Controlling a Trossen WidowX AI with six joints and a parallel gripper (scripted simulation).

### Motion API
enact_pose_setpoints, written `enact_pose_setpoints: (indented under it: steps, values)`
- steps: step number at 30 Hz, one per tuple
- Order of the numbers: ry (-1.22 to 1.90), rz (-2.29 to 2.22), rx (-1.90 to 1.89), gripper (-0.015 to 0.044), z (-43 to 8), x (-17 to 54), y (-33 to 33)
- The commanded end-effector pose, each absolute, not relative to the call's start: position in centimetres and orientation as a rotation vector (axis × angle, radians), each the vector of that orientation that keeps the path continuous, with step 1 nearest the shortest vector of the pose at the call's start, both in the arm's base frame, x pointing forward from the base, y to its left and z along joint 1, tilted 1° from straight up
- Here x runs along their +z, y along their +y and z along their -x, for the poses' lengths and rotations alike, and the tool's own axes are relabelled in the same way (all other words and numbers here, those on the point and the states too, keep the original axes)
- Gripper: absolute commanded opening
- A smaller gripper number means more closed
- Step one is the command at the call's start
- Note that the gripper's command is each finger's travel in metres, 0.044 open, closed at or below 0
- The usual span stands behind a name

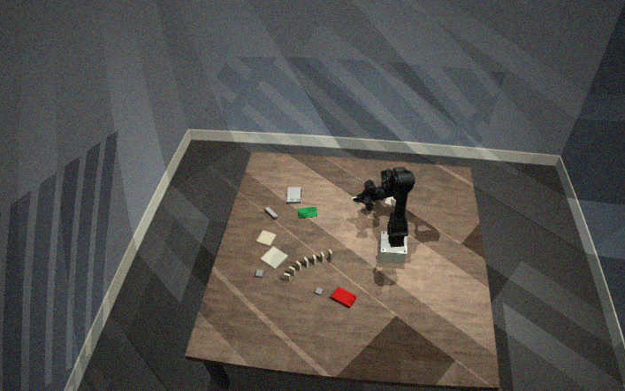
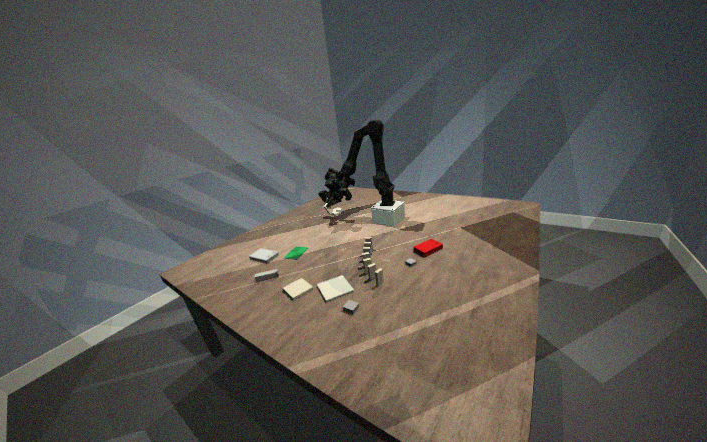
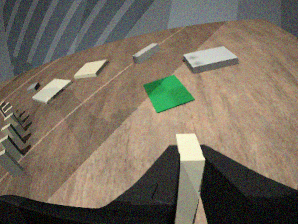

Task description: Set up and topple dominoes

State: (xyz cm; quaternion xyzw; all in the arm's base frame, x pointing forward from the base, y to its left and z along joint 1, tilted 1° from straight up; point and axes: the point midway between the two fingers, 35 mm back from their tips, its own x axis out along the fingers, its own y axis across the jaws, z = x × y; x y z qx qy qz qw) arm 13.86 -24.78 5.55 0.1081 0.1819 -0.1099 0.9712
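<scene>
From the top, the gripper hangs over the table, well apart from the curved row of standing dominoes; a red block lies near the row

From the exterior, the arm rises from a pale base, its jaws pointing downward at a slant

At the wrist, the jaws pinch a cream domino, with a flat green piece beyond it on the table

Place: kind unclear, perhaps a bare test room | wooden table bore a base-mounted arm | pale skirting edged plain walls
</scene>
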Motion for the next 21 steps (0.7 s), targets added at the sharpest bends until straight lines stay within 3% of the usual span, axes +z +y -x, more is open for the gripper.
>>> enact_pose_setpoints:
  steps: [1, 12, 21]
  values:
    - [0.26, -0.17, -0.22, 0.0029, -13.1, 5.9, -24.0]
    - [0.014, -0.006, -0.209, 0.0029, -11.1, 7.8, -21.1]
    - [0.0, 0.005, -0.208, 0.0029, -11.0, 7.9, -20.9]
